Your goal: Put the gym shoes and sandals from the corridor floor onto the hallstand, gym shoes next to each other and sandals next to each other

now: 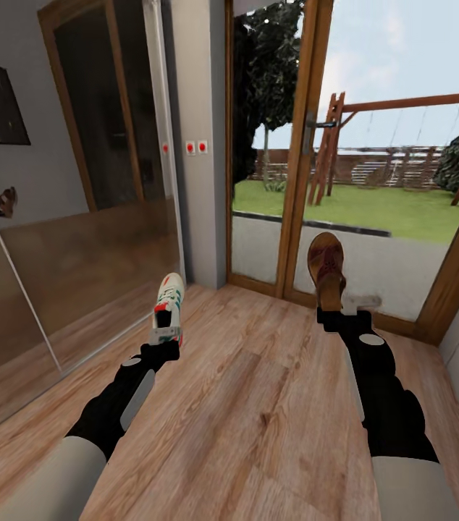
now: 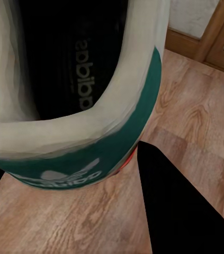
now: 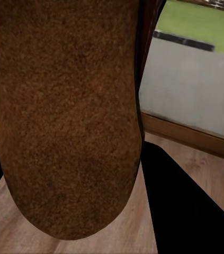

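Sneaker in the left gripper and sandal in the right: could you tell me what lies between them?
In the head view, nothing sits between the sneaker and the sandal; behind that gap are bare wood floor and the glass door's frame.

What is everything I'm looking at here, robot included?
White lace-up sneaker with green stripes: one, held up at the left gripper.
Dark-brown leather sandal: one, held up at the right gripper.
Light brown wood-plank floor: one, below both arms.
Wood-framed glass door: one, ahead, garden with a wooden swing frame beyond.
Mirrored sliding panel: one, left wall.
Red wall switches: two, grey pillar.
Left gripper: black, shut on sneaker.
Right gripper: black, shut on sandal.
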Controlling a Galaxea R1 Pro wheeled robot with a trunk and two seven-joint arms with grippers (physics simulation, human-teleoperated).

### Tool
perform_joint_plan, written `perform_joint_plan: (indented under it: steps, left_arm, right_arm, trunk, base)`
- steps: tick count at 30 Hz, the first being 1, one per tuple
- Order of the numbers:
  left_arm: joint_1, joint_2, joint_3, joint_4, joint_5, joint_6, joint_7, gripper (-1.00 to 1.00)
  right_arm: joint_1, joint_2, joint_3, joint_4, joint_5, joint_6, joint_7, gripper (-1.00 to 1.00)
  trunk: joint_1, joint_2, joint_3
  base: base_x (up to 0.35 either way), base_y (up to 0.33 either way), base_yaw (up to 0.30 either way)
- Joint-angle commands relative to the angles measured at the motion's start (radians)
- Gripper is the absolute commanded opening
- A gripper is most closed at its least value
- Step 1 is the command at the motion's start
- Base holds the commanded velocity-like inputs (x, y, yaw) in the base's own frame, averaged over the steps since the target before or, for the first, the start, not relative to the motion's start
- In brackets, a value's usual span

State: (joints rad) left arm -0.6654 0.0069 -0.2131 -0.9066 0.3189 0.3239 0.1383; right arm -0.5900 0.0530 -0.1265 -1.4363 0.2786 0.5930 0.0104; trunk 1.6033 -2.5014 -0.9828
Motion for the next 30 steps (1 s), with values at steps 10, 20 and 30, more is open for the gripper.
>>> perform_joint_plan:
  steps: [10, 20, 30]
  left_arm:
    - [0.000, 0.001, -0.003, -0.001, 0.009, 0.004, 0.007, -1.00]
    - [0.000, 0.001, -0.003, -0.001, 0.009, 0.004, 0.007, -1.00]
    - [0.000, 0.001, -0.003, -0.001, 0.009, 0.004, 0.007, -1.00]
  right_arm:
    - [-0.001, 0.001, -0.001, -0.002, 0.001, 0.005, -0.001, -1.00]
    - [-0.001, 0.001, -0.001, -0.002, 0.001, 0.005, -0.001, -1.00]
    - [-0.001, 0.001, 0.000, -0.002, 0.002, 0.005, -0.001, -1.00]
  trunk:
    - [-0.015, 0.022, 0.052]
    - [-0.022, 0.036, 0.075]
    - [-0.022, 0.036, 0.081]
  base:
    - [0.000, 0.000, 0.000]
    - [0.000, 0.000, 0.000]
    - [0.000, 0.000, 0.055]
